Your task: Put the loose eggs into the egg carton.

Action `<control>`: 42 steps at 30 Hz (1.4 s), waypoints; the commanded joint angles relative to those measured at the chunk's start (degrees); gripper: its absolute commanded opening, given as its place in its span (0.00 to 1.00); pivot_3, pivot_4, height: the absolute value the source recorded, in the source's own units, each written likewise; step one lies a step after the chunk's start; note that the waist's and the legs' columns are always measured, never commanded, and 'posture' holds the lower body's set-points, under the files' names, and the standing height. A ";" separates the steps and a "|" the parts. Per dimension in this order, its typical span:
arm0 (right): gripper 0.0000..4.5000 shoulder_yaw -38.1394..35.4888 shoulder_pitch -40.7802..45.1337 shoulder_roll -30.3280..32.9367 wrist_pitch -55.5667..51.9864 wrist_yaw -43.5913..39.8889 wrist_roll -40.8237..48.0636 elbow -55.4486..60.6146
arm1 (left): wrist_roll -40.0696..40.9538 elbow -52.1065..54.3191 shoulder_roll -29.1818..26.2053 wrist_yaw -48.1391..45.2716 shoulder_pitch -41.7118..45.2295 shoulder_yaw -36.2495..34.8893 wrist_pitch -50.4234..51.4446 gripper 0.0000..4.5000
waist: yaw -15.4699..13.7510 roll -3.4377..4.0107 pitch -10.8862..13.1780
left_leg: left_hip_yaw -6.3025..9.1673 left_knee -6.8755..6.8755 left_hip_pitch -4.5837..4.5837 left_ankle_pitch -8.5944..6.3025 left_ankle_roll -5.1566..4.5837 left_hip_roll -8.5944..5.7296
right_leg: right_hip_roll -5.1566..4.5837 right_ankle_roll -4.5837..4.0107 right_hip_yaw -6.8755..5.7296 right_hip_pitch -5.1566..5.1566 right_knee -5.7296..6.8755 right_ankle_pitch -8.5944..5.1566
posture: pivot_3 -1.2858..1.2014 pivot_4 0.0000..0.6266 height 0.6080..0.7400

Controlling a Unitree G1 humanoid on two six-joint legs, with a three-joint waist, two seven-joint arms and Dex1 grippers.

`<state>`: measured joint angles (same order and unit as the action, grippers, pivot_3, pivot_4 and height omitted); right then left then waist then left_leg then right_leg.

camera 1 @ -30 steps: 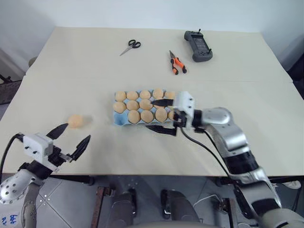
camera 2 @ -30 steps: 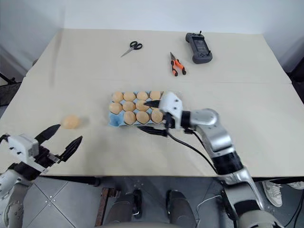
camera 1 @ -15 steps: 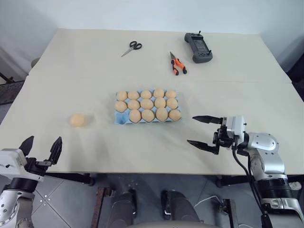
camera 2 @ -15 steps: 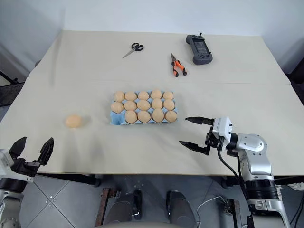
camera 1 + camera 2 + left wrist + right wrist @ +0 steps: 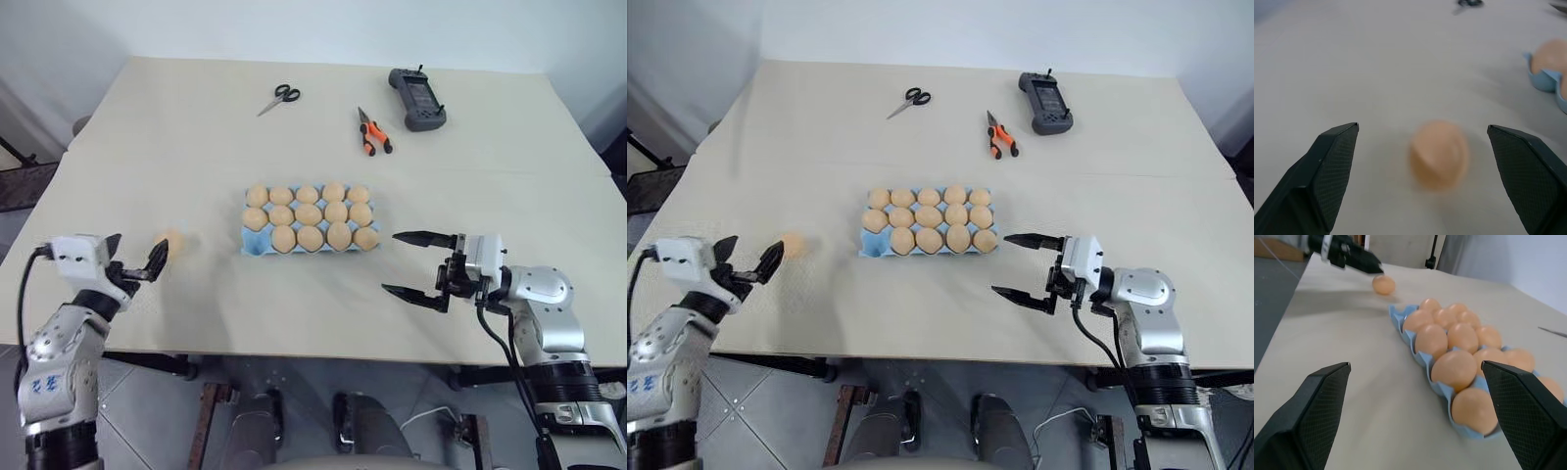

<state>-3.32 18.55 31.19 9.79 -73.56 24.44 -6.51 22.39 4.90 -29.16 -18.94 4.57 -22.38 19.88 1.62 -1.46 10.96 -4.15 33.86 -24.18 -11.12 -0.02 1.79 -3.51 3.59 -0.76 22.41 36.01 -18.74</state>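
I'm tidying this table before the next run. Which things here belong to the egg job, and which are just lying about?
Part of the job:
- loose egg, on the table in front of the open left gripper
- egg carton, one front corner cup empty
- right gripper, open

Lying about:
- scissors
- orange-handled pliers
- dark handheld controller

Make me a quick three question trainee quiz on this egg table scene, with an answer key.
1. True or false: the loose egg lies inside the egg carton.
2. How many cups in the carton lack an egg?
3. Which gripper is nearest the loose egg: A) left gripper B) right gripper?

Key:
1. False; it lies on the table, to the robot's left of the carton.
2. One, at the near left corner.
3. A; its open fingers point at the egg.
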 commanded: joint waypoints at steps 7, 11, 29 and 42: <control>1.00 0.67 -0.51 -2.38 -0.92 3.35 1.29 3.64 | -4.95 -11.19 -0.28 -0.63 7.77 2.89 -4.06 0.87 | 0.04 -0.02 -0.01 | -0.02 0.01 0.01 0.01 0.01 0.02 | 0.01 0.03 -0.01 0.04 0.09 0.02 | 0.52 0.24 1.00; 1.00 1.88 -1.46 -5.04 0.33 4.50 0.25 3.47 | -4.64 -10.93 -0.31 -1.42 7.32 2.28 -4.61 0.60 | 0.01 -0.01 -0.01 | -0.03 0.01 0.02 0.01 0.01 0.02 | 0.01 0.08 0.00 0.04 0.11 0.04 | 0.52 0.24 1.00; 1.00 0.68 -3.38 -3.15 1.94 8.51 -0.68 4.48 | -2.48 -6.35 -3.49 -23.93 18.52 17.69 -4.82 0.47 | 0.29 0.03 -0.04 | -0.19 0.00 0.03 0.04 0.00 0.00 | -0.04 0.10 0.07 0.02 0.08 0.06 | 0.52 0.24 1.00; 1.00 1.34 -5.18 -3.43 0.48 12.23 -0.24 10.00 | -2.50 -7.89 -4.15 -29.75 17.20 17.55 -9.00 0.91 | -0.03 0.03 -0.03 | -0.24 0.21 0.04 0.13 -0.11 0.00 | -0.06 0.15 0.11 0.06 0.41 0.07 | 0.52 0.24 1.00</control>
<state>-1.28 13.58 27.50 9.97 -61.70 23.35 1.84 18.59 -6.10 -32.35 -47.50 22.31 -3.43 12.07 1.59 -1.43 10.93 -4.40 34.06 -24.13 -11.00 -0.12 1.79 -3.59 3.74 -0.65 22.47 36.42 -18.66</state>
